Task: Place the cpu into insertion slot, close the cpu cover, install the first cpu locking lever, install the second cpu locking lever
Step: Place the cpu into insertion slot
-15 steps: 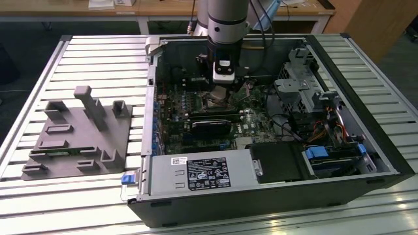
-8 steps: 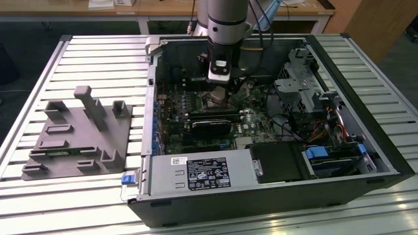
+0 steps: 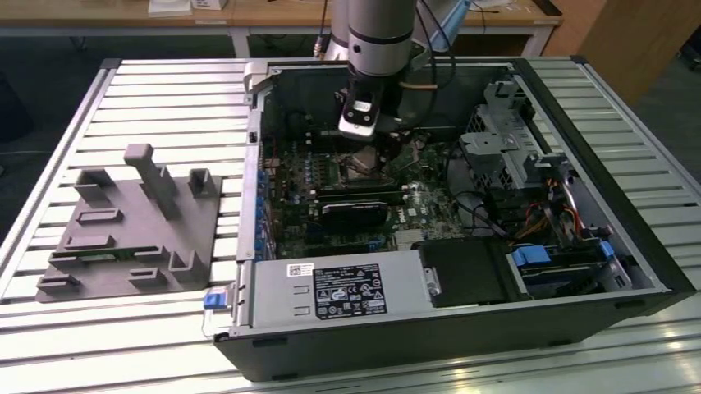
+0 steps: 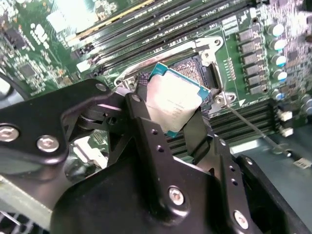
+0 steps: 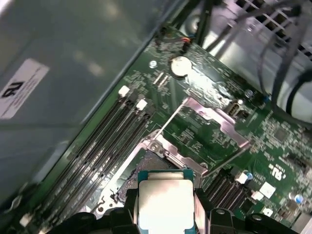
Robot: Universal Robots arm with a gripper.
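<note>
My gripper [image 4: 170, 114] is shut on the cpu [image 4: 171, 100], a thin square chip with a pale silvery face and a teal edge, pinched by two opposite sides between the black fingers [image 4: 141, 105]. The cpu hangs tilted just above the insertion slot [image 4: 196, 66], whose dark centre and metal rim sit in the green board. In the first wrist view the cpu [image 5: 165, 202] sits close over the slot [image 5: 146, 165], and the cpu cover [image 5: 214, 113] stands flipped open beyond it. Two thin locking levers [image 5: 170, 119] stick up beside the slot. In the exterior view the gripper [image 3: 367, 152] reaches down into the open computer case.
Memory slots [image 5: 112, 141] run along both sides of the socket. A long black card [image 3: 356, 209], a grey power-supply box [image 3: 328, 291], a drive cage [image 3: 504, 148] and cables crowd the case. A grey fixture [image 3: 131, 222] lies on the slatted table at the exterior view's left.
</note>
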